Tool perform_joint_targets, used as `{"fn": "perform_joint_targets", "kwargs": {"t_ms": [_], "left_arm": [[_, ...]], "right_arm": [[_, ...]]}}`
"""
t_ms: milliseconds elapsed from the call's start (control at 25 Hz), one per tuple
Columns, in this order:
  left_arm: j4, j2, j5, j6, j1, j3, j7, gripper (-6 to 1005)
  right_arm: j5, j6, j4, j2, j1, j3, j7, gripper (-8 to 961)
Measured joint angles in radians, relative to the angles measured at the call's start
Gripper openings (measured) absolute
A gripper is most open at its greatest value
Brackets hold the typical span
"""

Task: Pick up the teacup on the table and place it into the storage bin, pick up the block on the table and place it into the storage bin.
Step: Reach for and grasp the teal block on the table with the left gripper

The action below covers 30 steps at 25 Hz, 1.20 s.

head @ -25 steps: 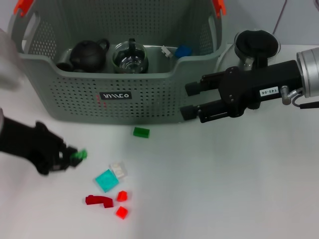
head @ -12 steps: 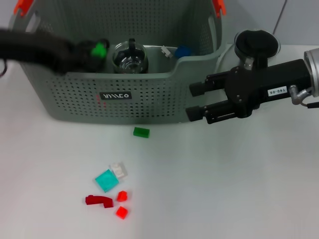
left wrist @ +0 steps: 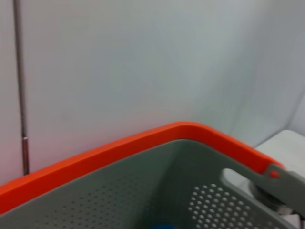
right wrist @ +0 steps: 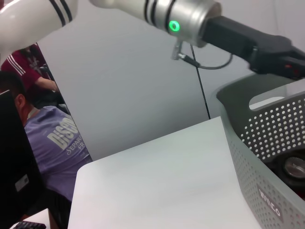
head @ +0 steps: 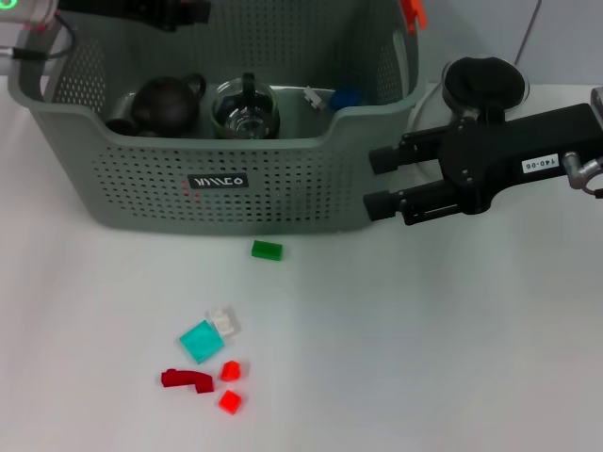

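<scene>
The grey perforated storage bin [head: 283, 193] fills the top of the head view. My left gripper [head: 177, 11] hovers over the bin's far left side at the picture's top edge; no block shows in it. The left wrist view shows the bin's orange rim [left wrist: 143, 143] and grey sides, and the wall behind. Just off the bin's right front corner my right gripper [head: 379, 181] is open and empty. A glass teacup with a round black lid [head: 485, 80] stands on the table behind that arm. On the table lie a green block [head: 267, 250], a teal block [head: 200, 341], a clear one [head: 224, 320] and red pieces [head: 187, 379].
Inside the bin sit a dark teapot [head: 170, 104], a glass pitcher [head: 245, 108], a blue block [head: 346, 96] and a white piece [head: 316, 96]. In the right wrist view the left arm [right wrist: 190, 19] reaches over the bin's rim [right wrist: 267, 95], and a person [right wrist: 43, 138] sits beyond the table.
My left arm swung from the table's left up over the bin and on to its far side; the green block it carried no longer shows. The right gripper drifted slightly right.
</scene>
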Motion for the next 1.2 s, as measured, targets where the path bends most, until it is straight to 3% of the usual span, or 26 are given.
{"fn": "perform_joint_targets", "kwargs": {"t_ms": [200,400,600,960,1200], "left_arm": [[-0.011,-0.004,0.004,-0.013,-0.008,0.006,-0.010,64],[-0.079,-0.012,0.005,0.052,0.030,0.012,-0.039,77],[-0.168,-0.035,-0.009,0.124,0.086,0.010,-0.071,217],[-0.475,-0.134,-0.137,0.424,0.262,0.010,-0.045,495],[-0.487,-0.151,-0.168,0.583,0.341,0.005,0.002,767]], "right_arm": [[-0.001,0.000,-0.001,-0.005,0.002,0.005,0.000,778],[0.000,-0.001,-0.001,-0.008,0.004,0.020,-0.002,778],[0.000,-0.003,0.001,-0.009,0.002,0.021,-0.008,778],[-0.004,-0.026,-0.002,-0.010,0.000,0.020,-0.011,778],[-0.010,-0.032,-0.001,-0.013,-0.002,0.013,-0.024,777]]}}
